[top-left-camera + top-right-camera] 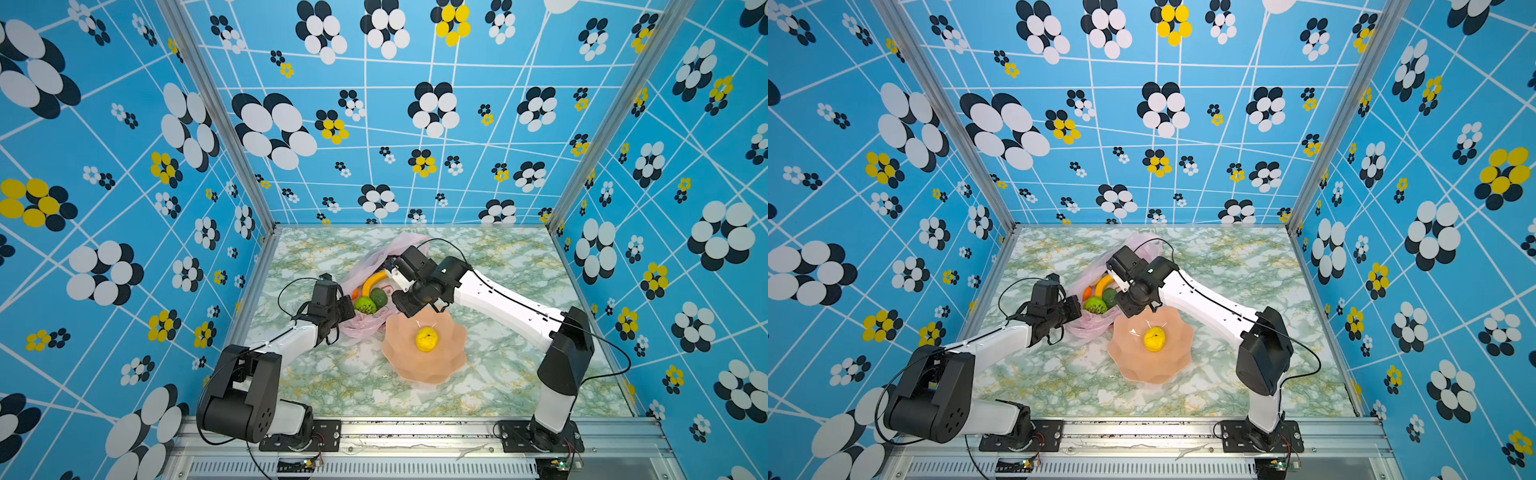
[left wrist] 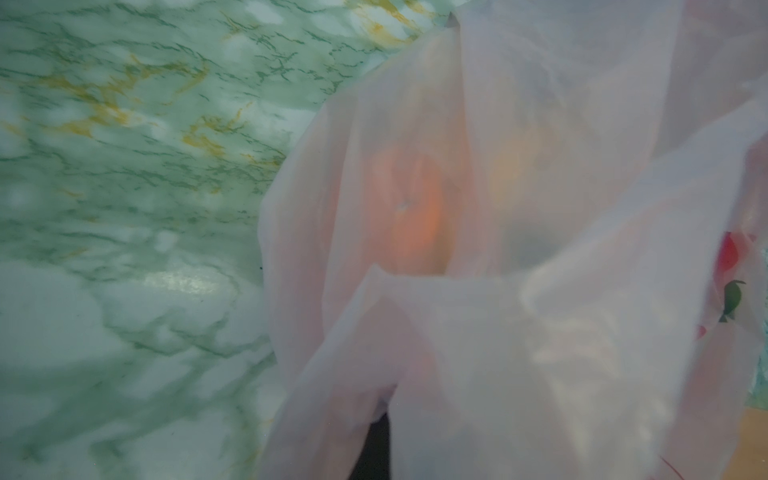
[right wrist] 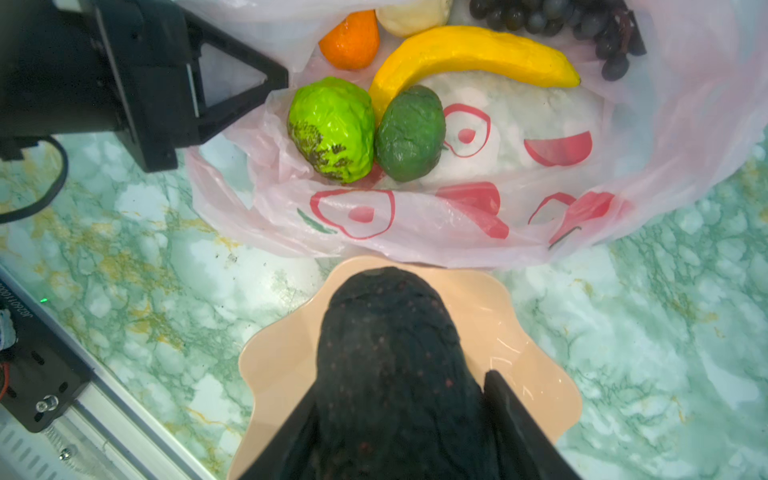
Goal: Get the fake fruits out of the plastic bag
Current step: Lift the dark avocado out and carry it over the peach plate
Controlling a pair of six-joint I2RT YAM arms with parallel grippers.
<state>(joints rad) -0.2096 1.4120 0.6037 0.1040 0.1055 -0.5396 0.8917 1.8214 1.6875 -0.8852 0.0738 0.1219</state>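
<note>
Blue walls (image 1: pixel 124 166) printed with black, white and yellow flowers close in a green-and-white marbled tabletop (image 1: pixel 519 282). Near its middle lies the thin, translucent pink plastic bag (image 3: pixel 415 237) with red fruit prints, its mouth gaping so the fake fruits inside show.

In the right wrist view these are:
- a long yellow plastic banana (image 3: pixel 469 50)
- a small round orange (image 3: pixel 351 41)
- a glossy bright green fruit (image 3: pixel 332 129), touching a duller dark green fruit (image 3: pixel 409 133)
- a dark purple grape bunch (image 3: pixel 552 16)
- a pale cream piece (image 3: pixel 413 14), cut off by the frame edge

The banana curves around the dark green fruit.

The left gripper (image 1: pixel 348 309) is pinched shut on the bag's rim, just beside the bright green fruit. In the left wrist view the pink film drapes right across the lens, with the orange glowing through it.

The right gripper (image 3: pixel 401 399) clamps a dark, bumpy avocado (image 3: pixel 386 332) between its two black fingers (image 3: pixel 511 415). It holds the avocado over the bag-side edge of a peach-coloured scalloped plastic bowl (image 3: pixel 274 357). Whether the avocado touches the bowl cannot be told. The bowl sits just beside the bag, toward the arms' bases. In both top views a yellow ribbed fruit (image 1: pixel 427 339) (image 1: pixel 1154 338) rests in its middle.
</note>
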